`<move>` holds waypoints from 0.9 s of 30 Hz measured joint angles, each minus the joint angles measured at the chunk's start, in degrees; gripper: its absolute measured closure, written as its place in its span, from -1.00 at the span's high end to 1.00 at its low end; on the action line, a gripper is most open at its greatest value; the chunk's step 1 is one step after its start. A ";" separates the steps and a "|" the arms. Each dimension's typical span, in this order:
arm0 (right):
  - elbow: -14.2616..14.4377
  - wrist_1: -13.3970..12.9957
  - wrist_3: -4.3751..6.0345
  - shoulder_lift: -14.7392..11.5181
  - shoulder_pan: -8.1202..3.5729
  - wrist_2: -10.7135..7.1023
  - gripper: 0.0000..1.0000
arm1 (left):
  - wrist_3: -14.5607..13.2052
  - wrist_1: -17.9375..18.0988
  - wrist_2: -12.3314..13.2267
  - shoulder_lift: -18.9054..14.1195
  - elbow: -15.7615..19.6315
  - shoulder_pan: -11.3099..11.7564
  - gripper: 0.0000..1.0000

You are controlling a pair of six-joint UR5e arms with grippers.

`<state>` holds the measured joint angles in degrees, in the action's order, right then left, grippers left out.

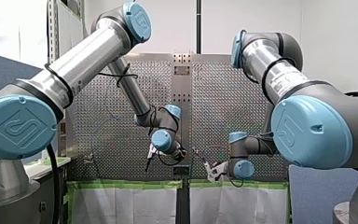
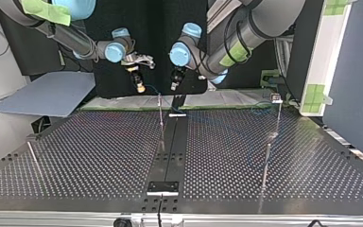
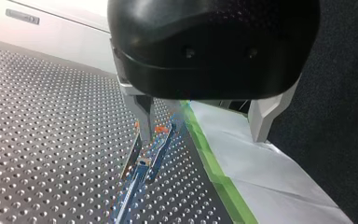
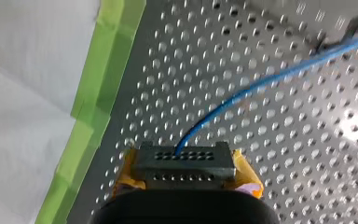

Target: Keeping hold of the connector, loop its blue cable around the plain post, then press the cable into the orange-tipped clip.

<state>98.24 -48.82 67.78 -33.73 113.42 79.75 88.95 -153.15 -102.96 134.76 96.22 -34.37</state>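
Note:
My right gripper (image 4: 186, 176) is shut on the black connector (image 4: 184, 158), which sits between its yellow pads (image 4: 248, 179). From the connector the blue cable (image 4: 261, 79) runs off over the perforated table. In the top view the same gripper (image 2: 140, 86) hangs above the table's far edge with the connector (image 2: 141, 88) in it. My left gripper (image 3: 204, 128) is open with nothing between its fingers; a thin upright clip with an orange tip (image 3: 158, 128) stands just beside one finger (image 3: 144, 119). In the top view my left gripper (image 2: 175, 85) hovers close to a slim post (image 2: 160, 116).
More thin metal posts stand on the perforated table (image 2: 99, 151): two at the top view's right (image 2: 266, 163) (image 2: 278, 116) and one at its left (image 2: 33, 156). A green tape strip (image 3: 214, 168) and a white sheet (image 3: 270, 177) border the table near both grippers.

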 joint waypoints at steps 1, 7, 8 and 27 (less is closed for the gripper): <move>0.02 0.11 -0.16 0.00 0.09 -0.42 -0.99 | 0.12 0.01 0.00 0.00 0.00 0.07 1.00; 0.01 0.27 -0.58 -0.01 0.55 -3.02 -0.99 | 0.49 -0.07 0.02 0.00 0.00 0.53 1.00; 0.01 0.26 -0.59 -0.02 0.61 -3.36 -0.99 | 0.51 -0.10 0.04 0.00 0.00 0.65 1.00; -0.01 -0.05 0.03 0.01 0.80 -3.43 -0.99 | 0.47 1.07 1.54 0.00 0.00 1.36 1.00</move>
<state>98.23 -48.87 67.82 -33.72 114.23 76.32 89.42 -152.08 -101.42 134.76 96.22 -33.01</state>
